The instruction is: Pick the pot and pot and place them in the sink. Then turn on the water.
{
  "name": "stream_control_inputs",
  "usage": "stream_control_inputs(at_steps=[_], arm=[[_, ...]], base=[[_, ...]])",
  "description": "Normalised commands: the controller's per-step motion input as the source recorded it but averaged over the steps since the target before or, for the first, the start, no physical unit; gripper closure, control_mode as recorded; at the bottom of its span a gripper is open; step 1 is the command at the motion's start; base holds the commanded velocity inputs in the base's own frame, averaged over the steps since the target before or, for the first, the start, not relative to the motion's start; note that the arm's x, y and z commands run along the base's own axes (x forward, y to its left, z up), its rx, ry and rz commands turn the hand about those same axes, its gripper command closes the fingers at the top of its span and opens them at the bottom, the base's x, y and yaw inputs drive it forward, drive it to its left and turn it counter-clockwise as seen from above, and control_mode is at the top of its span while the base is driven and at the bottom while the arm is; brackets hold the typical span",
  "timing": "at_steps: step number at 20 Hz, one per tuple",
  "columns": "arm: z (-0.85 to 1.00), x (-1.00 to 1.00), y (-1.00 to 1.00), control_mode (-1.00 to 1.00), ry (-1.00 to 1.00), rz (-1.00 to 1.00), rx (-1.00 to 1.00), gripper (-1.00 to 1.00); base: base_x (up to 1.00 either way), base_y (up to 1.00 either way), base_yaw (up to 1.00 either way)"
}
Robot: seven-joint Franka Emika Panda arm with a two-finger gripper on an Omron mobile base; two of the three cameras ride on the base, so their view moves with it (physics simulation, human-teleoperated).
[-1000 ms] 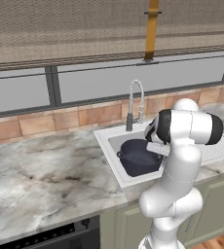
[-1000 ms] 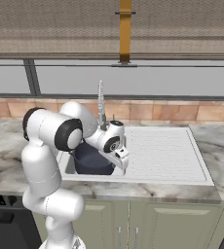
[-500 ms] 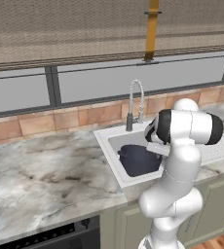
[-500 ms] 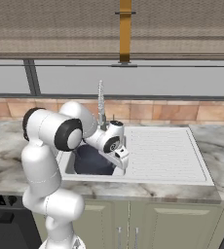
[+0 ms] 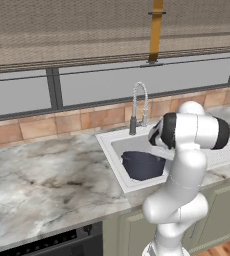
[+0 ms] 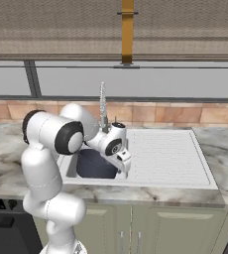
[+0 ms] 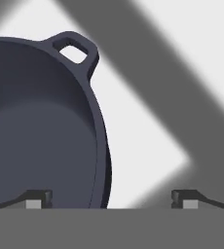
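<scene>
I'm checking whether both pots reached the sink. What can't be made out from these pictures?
- Second pot: one dark pot shows in the sink; the arm covers the rest of the basin in both base views.
- Drain: not visible.
- Pot's far side: cut off by the hand view's left edge.
- Water: no stream discernible at the faucet.

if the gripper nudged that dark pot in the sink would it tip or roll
Probably neither: the pot looks wide and low, though sitting tilted in the sink basin. It likely slides on the smooth white floor instead. Its rigid walls and loop handle suggest it is stiff and fairly heavy.
</scene>
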Motion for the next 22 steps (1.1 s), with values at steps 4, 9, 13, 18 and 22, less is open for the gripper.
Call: stream_control_inputs(at_steps=[4,9,13,18,22], arm=[[0.54,-0.35,-0.02,-1.0,-0.18,0.0,0.01,-1.0],[0.34,-0.41,-0.08,-1.0,-0.16,0.0,0.0,-1.0],[0.58,-0.45,-0.17,-1.0,-0.19,0.03,0.0,-1.0],[0.83,-0.45,-0.18,-1.0,-0.19,0.1,0.0,-1.0],[0.79,-0.75,-0.02,-1.0,-0.09,0.14,0.0,-1.0]], base=[[0.0,0.0,0.0],[0.0,0.0,0.0],[0.0,0.0,0.0],[0.0,0.0,0.0],[0.0,0.0,0.0]])
